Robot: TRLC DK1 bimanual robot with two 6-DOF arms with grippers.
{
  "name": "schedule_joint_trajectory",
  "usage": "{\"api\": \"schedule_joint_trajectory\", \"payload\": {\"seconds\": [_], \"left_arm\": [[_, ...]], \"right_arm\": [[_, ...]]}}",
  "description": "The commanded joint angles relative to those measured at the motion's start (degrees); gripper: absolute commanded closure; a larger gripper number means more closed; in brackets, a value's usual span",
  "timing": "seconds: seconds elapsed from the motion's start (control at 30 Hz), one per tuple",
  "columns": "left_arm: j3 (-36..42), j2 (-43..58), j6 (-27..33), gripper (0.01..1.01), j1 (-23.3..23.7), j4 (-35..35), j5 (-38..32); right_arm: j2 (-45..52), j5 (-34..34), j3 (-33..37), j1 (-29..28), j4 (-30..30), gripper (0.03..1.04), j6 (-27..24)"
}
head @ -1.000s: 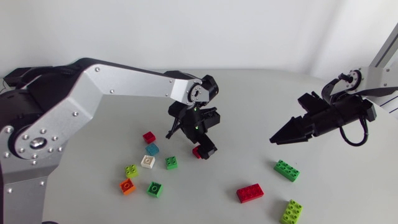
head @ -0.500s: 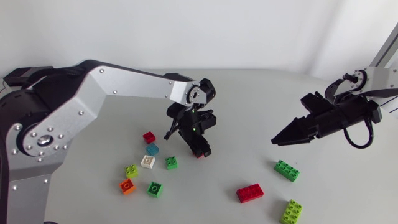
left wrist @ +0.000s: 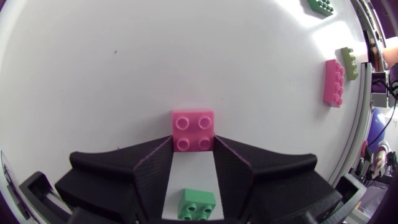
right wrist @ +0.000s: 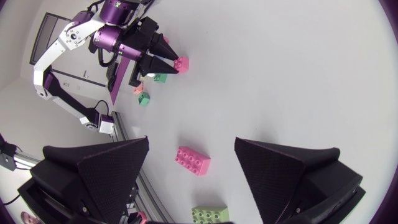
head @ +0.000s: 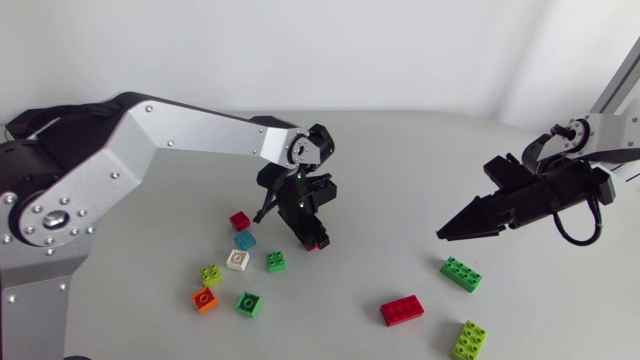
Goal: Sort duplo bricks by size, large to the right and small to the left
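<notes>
Duplo bricks are pictured scattered across a pale worktop [head: 400, 170]. Grouped at left are a small red brick [head: 239, 220], a teal brick [head: 245, 240], a white brick [head: 237, 260], a small green brick [head: 276, 261], a small lime brick [head: 211, 273], an orange brick [head: 205, 298] and a second small green brick [head: 249, 303]. Spread at right are a large green brick [head: 460, 274], a large red brick [head: 401, 310] and a large lime brick [head: 468, 340].

The left gripper [head: 312, 240] is aimed at 5 o'clock, clamped on a red brick [left wrist: 193, 129]; the right gripper [head: 447, 233] is spread, aimed at 8 o'clock.
</notes>
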Motion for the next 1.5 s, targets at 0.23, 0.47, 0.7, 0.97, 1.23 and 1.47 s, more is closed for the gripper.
{"api": "schedule_joint_trajectory", "payload": {"seconds": [0.23, 0.47, 0.7, 0.97, 1.23, 1.47], "left_arm": [[-19.7, -12.2, 2.1, 0.697, 4.8, 5.1, 0.0], [-28.5, -18.4, 4.6, 0.693, 7.8, 7.2, 0.2], [-36.2, -24.9, 8.4, 0.693, 12.1, 7.5, 0.5], [-33.2, -27.1, 7.8, 0.033, 15.2, 7.1, 0.6], [-25.3, -25.0, 3.8, 0.041, 12.4, 7.2, 0.7], [-20.9, -19.1, 1.9, 0.041, 9.6, 6.8, 0.7]], "right_arm": [[-2.2, -0.6, -1.4, 0.0, -1.9, 0.07, -1.5], [-4.0, -1.0, -2.2, 0.6, -2.6, 0.07, -1.3], [-5.2, -1.0, -2.8, 0.6, -3.3, 0.07, -1.3], [-6.4, -1.2, -3.4, 0.7, -3.3, 0.07, -1.1], [-6.6, -1.1, -4.0, 0.3, -3.3, 0.07, -1.4], [-6.8, -1.2, -4.8, 0.4, -3.3, 0.07, -1.6]]}}
